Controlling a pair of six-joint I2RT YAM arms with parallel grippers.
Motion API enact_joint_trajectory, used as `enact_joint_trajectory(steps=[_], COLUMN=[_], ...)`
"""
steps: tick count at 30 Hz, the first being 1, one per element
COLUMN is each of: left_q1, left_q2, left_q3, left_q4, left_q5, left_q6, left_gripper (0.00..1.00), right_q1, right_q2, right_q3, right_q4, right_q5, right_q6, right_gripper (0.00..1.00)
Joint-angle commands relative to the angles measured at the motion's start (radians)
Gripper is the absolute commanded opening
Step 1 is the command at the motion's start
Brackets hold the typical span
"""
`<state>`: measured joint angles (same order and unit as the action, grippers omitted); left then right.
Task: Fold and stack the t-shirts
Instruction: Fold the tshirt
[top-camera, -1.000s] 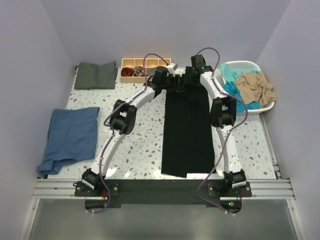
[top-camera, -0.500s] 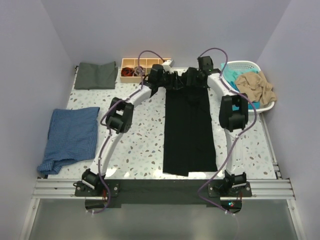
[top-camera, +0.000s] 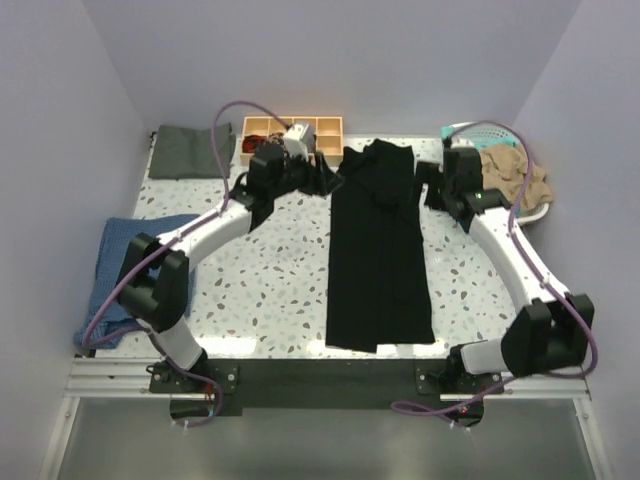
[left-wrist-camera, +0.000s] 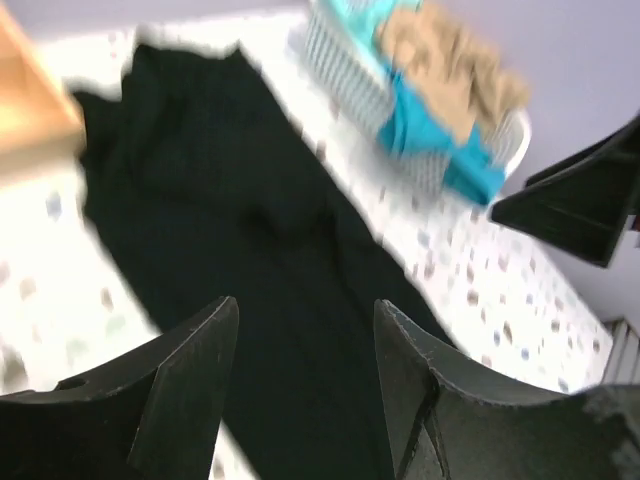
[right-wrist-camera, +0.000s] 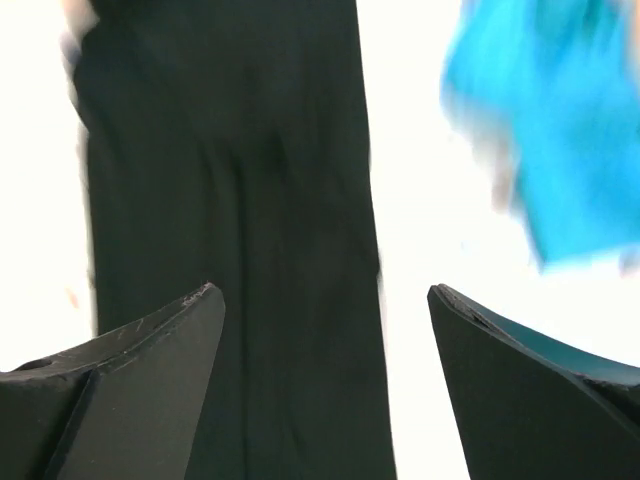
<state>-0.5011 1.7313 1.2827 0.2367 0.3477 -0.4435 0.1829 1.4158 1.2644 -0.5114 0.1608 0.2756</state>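
Black t-shirt (top-camera: 380, 260): lies flat in the middle of the surface (top-camera: 280, 290), between the two arms, as a narrow strip with its sides turned in.
Long axis: runs from the near edge, just ahead of the arm bases, straight toward the far wall; the far end looks slightly narrower and more rumpled.
Which end is the neck: I cannot tell; no tag or collar shows.
Why it lies so: central and lengthwise, it puts one long edge within each arm's reach, which I judge suits an end-over-end fold next.
Left pincer (top-camera: 322, 180): just beside the strip's far left corner, jaws spread with nothing between them; its wrist view looks down on bare black cloth.
Right pincer (top-camera: 432, 188): just off the far right edge, jaws spread wide and empty.
Why the arms are there: both have just lifted up and away from the far end.
Basket (top-camera: 535, 212): far right, holding the tan shirt (top-camera: 512, 172) and the teal shirt (left-wrist-camera: 425, 120), both unfolded.
Grey-green shirt (top-camera: 190, 150): folded at the far left corner, the likely stacking spot.
Progress: first folds done; shortening and stacking remain.
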Motion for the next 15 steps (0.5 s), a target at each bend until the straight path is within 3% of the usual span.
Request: enact_joint_trajectory(steps=[1,4,7,9,15], left_q1=[-0.033,-0.069,-0.126,-0.152,-0.218], left_q2=[-0.093,-0.186,-0.243,-0.269,-0.285], left_q3=[-0.347,-0.530,-0.630,-0.667,-0.775], left_q4=[-0.022,0.005,0.000,-0.014,-0.016], left_q5=[-0.038,-0.035,-0.055,-0.064,0.035], left_q6=[-0.043,-0.102,-0.152,-0.178,-0.224], left_gripper=[0.61,0.62,0.62,0.62,0.62], right_q1=[-0.002,0.000,0.000,0.022,0.062], right_q2=[-0.211,-0.363,-0.431,-0.442,-0.485], right_q3=[-0.281,-0.480,-0.558,-0.571,-0.608], right_q4=[-0.099,-0.128,-0.199,-0.223,-0.315], right_q5=[-0.063,-0.087,-0.119,-0.184,-0.164], right_q6=[0.126,0.164,0.201,0.227,0.379], right_gripper=[0.86,0.86,0.84,0.80,0.76])
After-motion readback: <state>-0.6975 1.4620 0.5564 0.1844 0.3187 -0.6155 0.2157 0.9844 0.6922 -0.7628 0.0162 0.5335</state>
